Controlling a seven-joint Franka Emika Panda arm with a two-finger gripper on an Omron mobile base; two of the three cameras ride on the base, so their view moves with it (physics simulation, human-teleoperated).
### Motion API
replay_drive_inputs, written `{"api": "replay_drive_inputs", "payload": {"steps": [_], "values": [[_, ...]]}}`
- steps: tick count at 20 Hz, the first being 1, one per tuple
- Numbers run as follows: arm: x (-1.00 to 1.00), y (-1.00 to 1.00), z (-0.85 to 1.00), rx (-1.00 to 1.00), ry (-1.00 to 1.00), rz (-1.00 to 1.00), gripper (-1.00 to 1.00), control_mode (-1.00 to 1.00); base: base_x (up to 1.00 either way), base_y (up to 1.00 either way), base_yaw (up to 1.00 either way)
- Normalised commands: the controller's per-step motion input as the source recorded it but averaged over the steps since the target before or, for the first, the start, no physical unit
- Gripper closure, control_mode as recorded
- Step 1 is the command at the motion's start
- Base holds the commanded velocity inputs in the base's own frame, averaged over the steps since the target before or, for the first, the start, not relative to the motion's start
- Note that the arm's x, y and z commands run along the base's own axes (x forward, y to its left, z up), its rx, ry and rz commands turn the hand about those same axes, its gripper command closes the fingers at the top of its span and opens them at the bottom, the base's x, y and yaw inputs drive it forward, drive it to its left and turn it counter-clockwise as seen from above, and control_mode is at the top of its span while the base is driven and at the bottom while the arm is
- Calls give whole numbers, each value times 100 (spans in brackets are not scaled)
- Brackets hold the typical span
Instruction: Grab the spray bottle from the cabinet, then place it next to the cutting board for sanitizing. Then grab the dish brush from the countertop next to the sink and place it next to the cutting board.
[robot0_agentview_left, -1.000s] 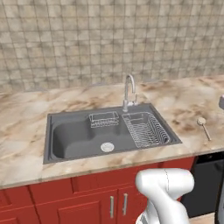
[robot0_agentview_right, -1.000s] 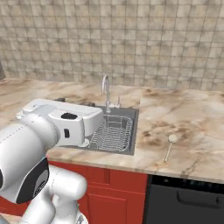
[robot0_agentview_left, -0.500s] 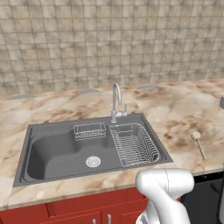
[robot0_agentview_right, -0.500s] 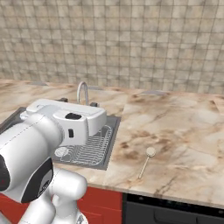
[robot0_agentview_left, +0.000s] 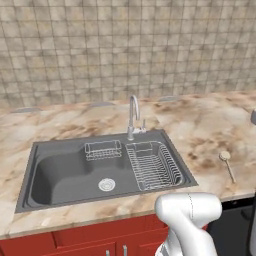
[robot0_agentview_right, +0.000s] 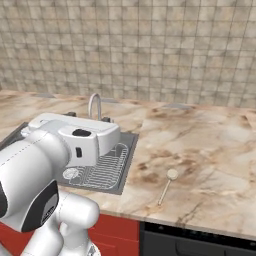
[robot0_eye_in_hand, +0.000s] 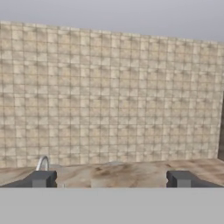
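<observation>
The pale-grey dish brush (robot0_agentview_left: 227, 163) (robot0_agentview_right: 167, 186) lies on the beige marbled countertop (robot0_agentview_left: 205, 125) (robot0_agentview_right: 205, 145), a little to the right of the dark grey sink (robot0_agentview_left: 65, 172) (robot0_agentview_right: 131, 152). My gripper (robot0_eye_in_hand: 111, 179) is open with nothing between its two dark fingertips (robot0_eye_in_hand: 41, 178). It is held level above the sink area and faces the tiled wall, well short of the brush. The spray bottle, the cabinet and the cutting board are out of view.
A chrome tap (robot0_agentview_left: 133, 116) (robot0_agentview_right: 94, 106) rises behind the basin, and wire racks (robot0_agentview_left: 152, 165) sit in its right half. A black appliance front (robot0_agentview_right: 200, 242) stands below the counter to the right, beside red cupboard fronts (robot0_agentview_left: 75, 242). A grey object (robot0_agentview_left: 253, 117) shows at the right edge.
The whole picture has shifted: the base drove right and closer, so the sink and brush slid left and grew. The gripper has stayed open.
</observation>
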Motion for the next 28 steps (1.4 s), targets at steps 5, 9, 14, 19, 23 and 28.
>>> {"api": "replay_drive_inputs", "payload": {"steps": [5, 9, 14, 19, 23, 28], "values": [[0, 0, 0, 0, 0, 0, -100, 100, 70, -32, 27], [0, 0, 0, 0, 0, 0, -100, 100, 44, -14, 19], [8, -6, -4, 0, 4, 0, -100, -100, 35, -8, 6], [76, -26, -22, 0, 47, 0, -100, -100, 0, 0, 0], [81, -16, -10, 0, 64, 0, -100, -100, 0, 0, 0], [29, -46, -56, 0, 61, 0, -100, -100, 0, 0, 0]]}}
